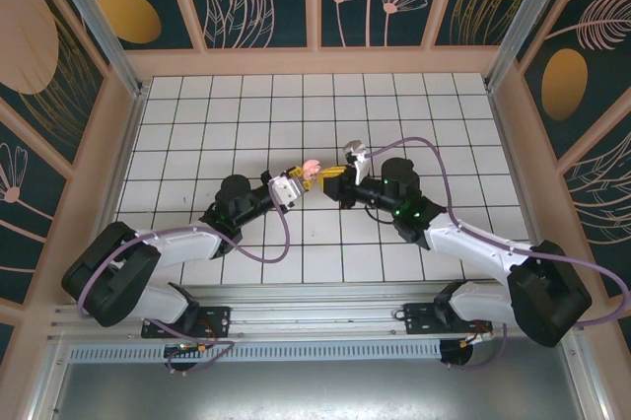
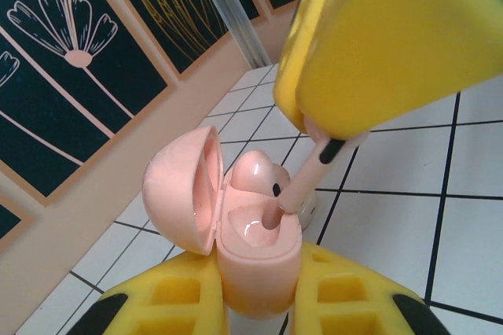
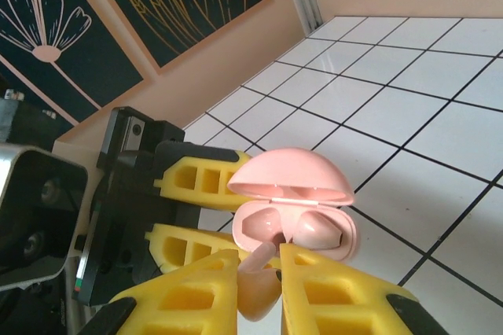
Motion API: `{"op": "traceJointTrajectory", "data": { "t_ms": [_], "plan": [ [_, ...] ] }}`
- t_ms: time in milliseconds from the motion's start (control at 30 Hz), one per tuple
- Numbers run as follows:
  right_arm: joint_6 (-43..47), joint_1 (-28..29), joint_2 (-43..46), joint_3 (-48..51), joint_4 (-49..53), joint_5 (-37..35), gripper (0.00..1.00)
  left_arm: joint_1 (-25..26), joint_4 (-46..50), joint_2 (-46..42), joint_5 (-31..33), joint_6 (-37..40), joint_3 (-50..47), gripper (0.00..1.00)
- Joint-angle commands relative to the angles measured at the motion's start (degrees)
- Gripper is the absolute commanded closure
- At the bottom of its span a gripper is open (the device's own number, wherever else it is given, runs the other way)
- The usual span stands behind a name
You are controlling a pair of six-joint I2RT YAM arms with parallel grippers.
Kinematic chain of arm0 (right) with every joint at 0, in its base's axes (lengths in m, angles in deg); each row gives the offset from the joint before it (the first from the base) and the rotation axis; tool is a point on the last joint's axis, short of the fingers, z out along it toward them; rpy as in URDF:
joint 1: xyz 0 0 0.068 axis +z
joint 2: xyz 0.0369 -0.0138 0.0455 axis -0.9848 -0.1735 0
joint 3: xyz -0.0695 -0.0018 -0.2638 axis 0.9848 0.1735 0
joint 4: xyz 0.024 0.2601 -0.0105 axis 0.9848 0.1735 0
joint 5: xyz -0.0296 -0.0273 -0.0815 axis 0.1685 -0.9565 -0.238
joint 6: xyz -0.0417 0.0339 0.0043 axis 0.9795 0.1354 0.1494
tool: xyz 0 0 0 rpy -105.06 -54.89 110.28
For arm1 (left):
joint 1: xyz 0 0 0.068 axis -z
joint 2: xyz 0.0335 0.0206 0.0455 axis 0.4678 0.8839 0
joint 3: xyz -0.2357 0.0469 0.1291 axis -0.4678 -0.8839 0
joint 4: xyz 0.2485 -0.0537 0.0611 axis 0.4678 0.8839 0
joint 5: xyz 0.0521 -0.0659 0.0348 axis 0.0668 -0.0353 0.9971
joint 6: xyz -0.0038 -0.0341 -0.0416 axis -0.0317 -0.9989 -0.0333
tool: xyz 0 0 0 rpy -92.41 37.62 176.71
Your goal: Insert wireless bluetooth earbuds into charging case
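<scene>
a: between the yellow fingers of the left tool (image 2: 258, 300), what's clamped?
b: the charging case (image 2: 259, 260), pale pink. the left tool is clenched on its lower body from both sides.
a: and the lid (image 2: 179, 193)?
b: swung open to the left in the left wrist view, hinged along the case's edge, its hollow inside turned toward the wells.
a: the right tool (image 3: 259, 263)?
b: clenched as well, on the gripped earbud (image 2: 310, 178). its fingers pinch the bud's head. the stem slants down into the case, and its tip touches the bottom of the open well, the one nearer the left tool's fingers.
a: fully in?
b: no. most of the stem stands above the well's rim.
a: where's the other bud?
b: the seated earbud (image 2: 253, 171) lies in the farther well, just beside the gripped one's stem, its rounded head showing above the rim.
a: how do the two tools stand to each other?
b: tip to tip. from above they meet over the middle of the white tiled surface (image 1: 246, 114), left arm reaching in from the left, right arm from the right.
a: and around that?
b: wall panels (image 2: 71, 75), dark teal with drawn flowers in peach frames, rising from the surface's edges.
</scene>
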Motion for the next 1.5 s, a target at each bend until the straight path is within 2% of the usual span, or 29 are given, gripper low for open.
{"op": "traceJointTrajectory", "data": {
  "t_ms": [0, 767, 1000, 1467],
  "plan": [
    [-1.1, 0.5, -0.7, -2.6, 1.4, -1.6, 0.83, 0.4, 0.2, -1.5, -1.2, 2.5, 0.0, 0.87],
    [-2.5, 0.9, -3.7, -7.1, 11.8, -3.8, 0.84, 1.5, 4.0, -3.6, 1.1, 8.9, -0.1, 0.87],
    [2.0, 1.4, -4.2, -9.7, 16.7, -4.8, 0.83, 1.6, 3.6, -3.8, 0.4, 9.1, -0.2, 0.87],
    [19.0, 1.5, -6.3, -15.3, 25.7, -2.9, 0.82, 1.7, 3.0, -5.3, -4.1, 6.9, -0.3, 0.87]
  ]
}}
